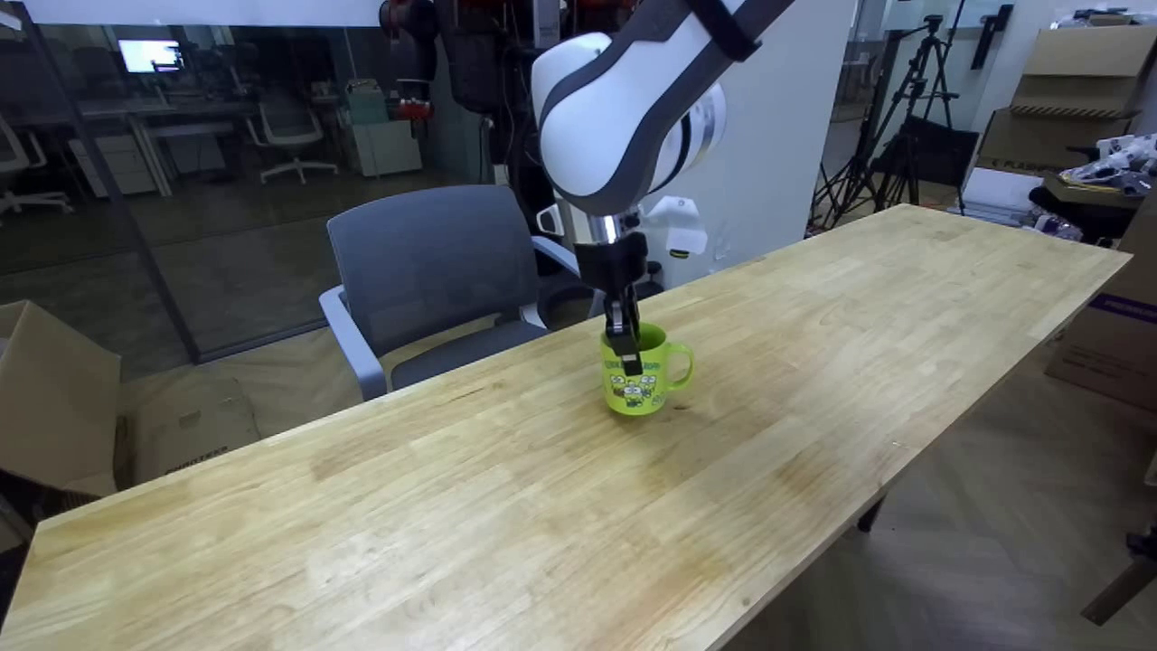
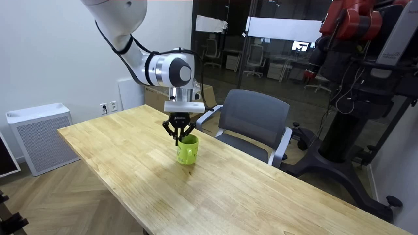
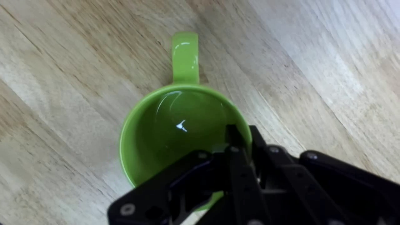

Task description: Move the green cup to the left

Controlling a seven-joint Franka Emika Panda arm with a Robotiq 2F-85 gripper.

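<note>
Black fingers (image 3: 259, 142) clamped on lime-green mug (image 1: 635, 393), 1 inside & 1 outside its wall, mug upright on wooden desk (image 1: 452, 506) in both ext views, toward side w/ gray mesh-back office chair (image 1: 434, 262), handle (image 3: 185, 59) clear of fingers

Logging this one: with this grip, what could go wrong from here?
The black two-fingered claw holds the glossy lime-green mug at one side of its rim, so it might tilt or swing.
Highlights on the mug suggest a smooth glaze that could slip.
The mug is nearer the side of the pale wooden table where the grey mesh chair stands; drifting that way might drop it.
</note>
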